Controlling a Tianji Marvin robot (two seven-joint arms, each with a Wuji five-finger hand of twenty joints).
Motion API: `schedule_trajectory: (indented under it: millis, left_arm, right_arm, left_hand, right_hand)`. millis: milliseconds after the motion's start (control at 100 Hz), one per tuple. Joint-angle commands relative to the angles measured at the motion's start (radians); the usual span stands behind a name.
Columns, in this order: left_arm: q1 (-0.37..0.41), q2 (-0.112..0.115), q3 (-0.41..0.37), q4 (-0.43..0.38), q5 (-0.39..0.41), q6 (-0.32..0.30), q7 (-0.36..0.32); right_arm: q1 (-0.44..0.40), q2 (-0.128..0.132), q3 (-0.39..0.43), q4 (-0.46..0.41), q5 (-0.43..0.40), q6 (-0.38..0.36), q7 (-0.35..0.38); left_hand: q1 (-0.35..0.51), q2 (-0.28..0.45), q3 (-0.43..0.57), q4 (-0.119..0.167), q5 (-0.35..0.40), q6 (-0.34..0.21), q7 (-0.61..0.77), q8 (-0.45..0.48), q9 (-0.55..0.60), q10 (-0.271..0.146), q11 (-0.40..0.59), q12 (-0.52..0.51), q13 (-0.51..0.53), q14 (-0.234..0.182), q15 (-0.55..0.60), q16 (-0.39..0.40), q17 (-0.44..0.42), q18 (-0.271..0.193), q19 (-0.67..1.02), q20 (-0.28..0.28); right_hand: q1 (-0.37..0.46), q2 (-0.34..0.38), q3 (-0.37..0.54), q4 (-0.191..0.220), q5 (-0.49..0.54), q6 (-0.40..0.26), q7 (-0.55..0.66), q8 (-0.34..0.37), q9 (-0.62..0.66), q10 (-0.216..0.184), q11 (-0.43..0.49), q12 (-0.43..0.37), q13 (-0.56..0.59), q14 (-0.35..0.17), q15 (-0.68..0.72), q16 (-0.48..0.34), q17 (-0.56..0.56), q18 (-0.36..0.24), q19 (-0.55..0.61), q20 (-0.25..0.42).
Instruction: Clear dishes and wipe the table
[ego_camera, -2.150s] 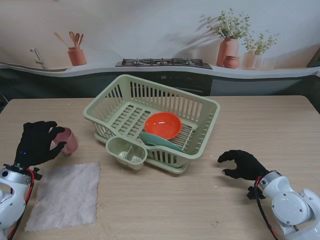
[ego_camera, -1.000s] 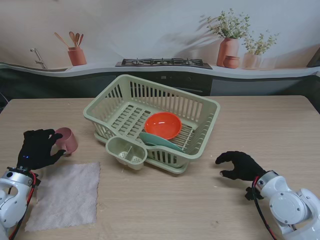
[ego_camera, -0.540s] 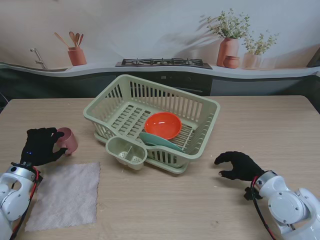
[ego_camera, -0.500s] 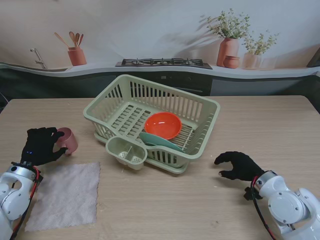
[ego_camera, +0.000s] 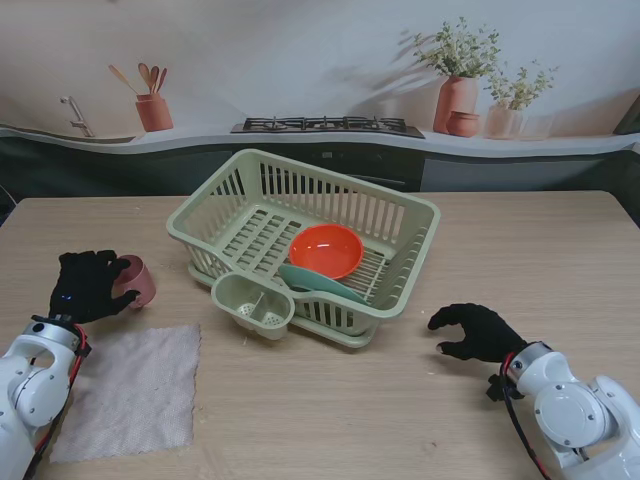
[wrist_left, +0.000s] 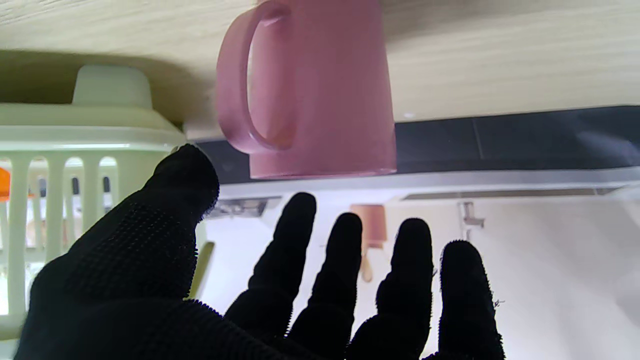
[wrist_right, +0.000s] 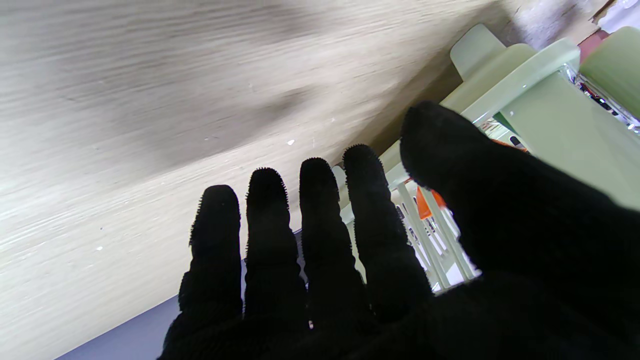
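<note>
1. While the left hand (ego_camera: 88, 287) sits at the left edge of the stand view with its fingers spread wide and holding nothing, the pink mug (ego_camera: 135, 280) stands upright on the table (ego_camera: 520, 250) just beside those fingertips.
2. Left wrist view: the mug (wrist_left: 320, 85) fills the upper middle of the frame beyond the fingertips, handle turned toward the thumb (wrist_left: 175, 200); whether any finger touches it, I cannot tell.
3. Right hand (ego_camera: 478, 331), lower right, curls loosely with fingers apart, empty, near the drying rack (ego_camera: 400, 210).
4. That rack already carries an orange bowl (ego_camera: 326, 249) and a teal plate (ego_camera: 320, 283) in its centre.
5. My read: we're in the dish-clearing step, with the mug the last piece out.
6. Next call: close fingers and thumb around the mug body, lift, and carry it right into the rack.
7. Grey cloth (ego_camera: 130, 385) lies flat at lower left, nearer to me than the mug, waiting for the wipe.
</note>
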Motion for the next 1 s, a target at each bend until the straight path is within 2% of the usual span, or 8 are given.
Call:
schedule_trajectory:
  millis: [0,570,780,990]
  left_arm:
    - [-0.011,0.000,0.008,0.004,-0.005,0.008,-0.018]
    - [-0.046,0.004,0.058,0.047,-0.008,0.055,-0.037]
    - [-0.049,0.004,0.057,0.046,-0.010,0.045,-0.036]
    - [-0.050,0.005,0.066,0.043,-0.007,0.068,-0.055]
  right_arm:
    - [-0.004,0.000,-0.003,-0.005,-0.003,0.002,0.013]
    - [-0.008,-0.002,-0.004,-0.012,0.003,0.012,0.012]
    - [-0.009,-0.002,-0.007,-0.013,0.006,0.017,0.013]
    - [-0.010,-0.002,-0.006,-0.015,0.007,0.018,0.011]
  left_hand:
    - [-0.022,0.034,-0.019,0.027,0.000,0.020,-0.009,-0.003,-0.038,0.008,0.008,-0.017,-0.030,-0.014,-0.008,-0.005,-0.017,-0.004,-0.029,-0.017]
    - [-0.002,0.041,-0.017,0.032,-0.004,0.022,0.001,-0.002,-0.044,0.013,0.012,-0.015,-0.037,-0.009,-0.002,-0.006,0.000,-0.005,0.015,-0.005]
    - [0.000,0.045,-0.013,0.032,0.004,0.027,0.006,-0.002,-0.035,0.021,0.016,-0.014,-0.027,0.007,0.013,-0.003,0.016,0.002,0.050,0.009]
    - [0.019,0.051,-0.005,0.035,0.027,0.033,0.011,-0.002,-0.013,0.034,0.024,-0.010,-0.008,0.026,0.033,0.001,0.038,0.019,0.087,0.027]
  right_hand:
    - [-0.030,-0.024,-0.016,-0.002,-0.032,0.000,-0.006,0.010,-0.025,-0.017,-0.004,-0.009,-0.030,-0.026,-0.012,-0.006,-0.014,-0.024,-0.002,0.014]
    - [-0.033,-0.019,-0.016,-0.001,-0.031,-0.003,-0.005,0.010,-0.024,-0.018,-0.004,-0.008,-0.028,-0.028,-0.012,-0.006,-0.012,-0.021,-0.004,0.019]
    - [-0.035,-0.016,-0.016,-0.001,-0.031,-0.002,-0.004,0.010,-0.025,-0.017,-0.004,-0.008,-0.028,-0.029,-0.012,-0.005,-0.013,-0.021,-0.005,0.021]
    - [-0.037,-0.015,-0.017,-0.002,-0.031,-0.002,-0.004,0.009,-0.025,-0.019,-0.004,-0.008,-0.028,-0.029,-0.013,-0.005,-0.012,-0.018,-0.004,0.023]
